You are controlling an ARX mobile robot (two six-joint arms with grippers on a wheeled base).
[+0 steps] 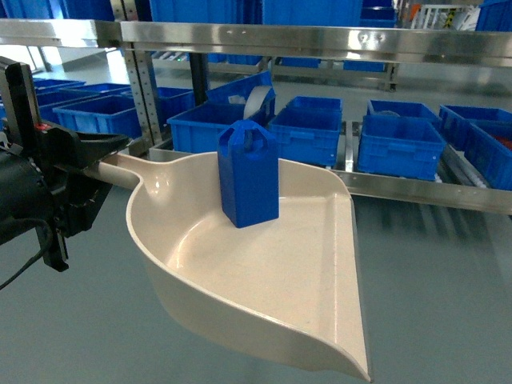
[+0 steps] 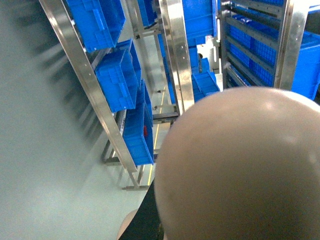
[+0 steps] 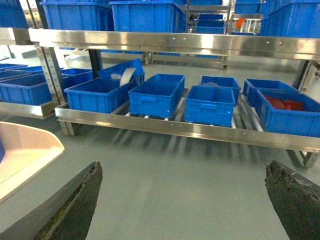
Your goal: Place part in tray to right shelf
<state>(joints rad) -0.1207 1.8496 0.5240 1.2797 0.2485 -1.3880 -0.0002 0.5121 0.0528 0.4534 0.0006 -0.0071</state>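
— Part (image 1: pixel 249 174) first: where do we have it?

— Upright inside the tray (image 1: pixel 264 296), toward the back wall, its handle loop on top. We carry the tray in the air ahead of us, its flat lip pointing to the lower right of the head view.

— And our left gripper (image 1: pixel 84 168)?

— It comes in level from the left edge of the head view, black, clamped around the tray's straight handle. From the left wrist camera we mostly see the tray's rounded beige underside (image 2: pixel 240 165) filling the lower right, so the fingers themselves are hidden there.

— Our right gripper (image 3: pixel 185 200)?

— Its two dark, worn fingertips (image 3: pixel 75 205) stand far apart at the bottom corners of the right wrist view, with nothing between them but grey floor. A corner of the tray (image 3: pixel 30 150) shows at the left edge.

— Beyond that?

— The right shelf (image 1: pixel 400 188) runs across, its shiny front rail low and blue crates (image 1: pixel 308 132) set side by side behind it. One crate (image 3: pixel 285 107) at the right holds something red.
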